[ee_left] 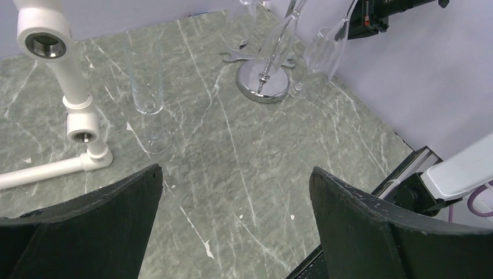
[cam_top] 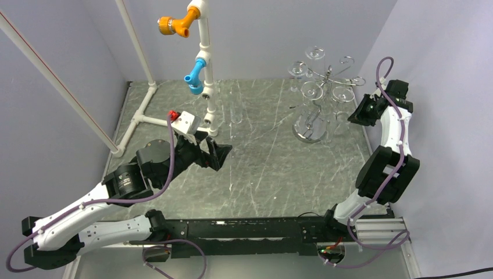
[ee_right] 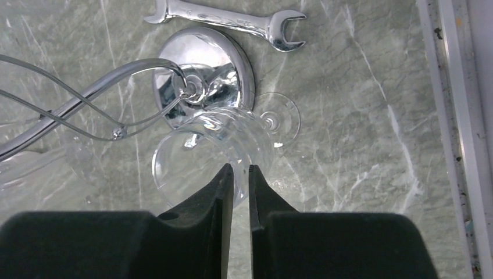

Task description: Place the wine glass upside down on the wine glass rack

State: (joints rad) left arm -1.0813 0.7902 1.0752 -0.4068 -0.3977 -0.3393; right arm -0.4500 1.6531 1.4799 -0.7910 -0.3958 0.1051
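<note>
top view: the step in hand looks like the pick-up. the right gripper [cam_top: 356, 116] sits low at the right side of the wine glass rack [cam_top: 318, 87]. the left gripper [cam_top: 217, 156] hangs well apart over the counter [cam_top: 261, 174], its jaws released and holding nothing. counted here: two arms, one rack, one white pipe frame [cam_top: 203, 40] with one orange fitting [cam_top: 179, 23] and one blue fitting [cam_top: 195, 75], and one tall flute [cam_top: 236, 113] standing alone. clear glasses hang from the rack's loops, at least three, but they overlap too much for a firm count.

left wrist view: the wine glass [ee_left: 324, 52] stands just beside the rack's round base, on the side toward the right arm, seemingly upright on its foot. one wrench [ee_left: 232, 56] lies on the counter just beside the base. the flute is upright near the pipe frame.

right wrist view: the jaws stand almost together, a thin slit between them, at the bowl of the wine glass. whether they pinch its wall i cannot tell. its foot rests on the counter just beside the base. a second, blurred glass shape shows at the left edge.

as i judge it, the next move calls for a sure hold, a lift clear of the base, and a turn-over. the stem then goes into a free loop without knocking the hung glasses.
</note>
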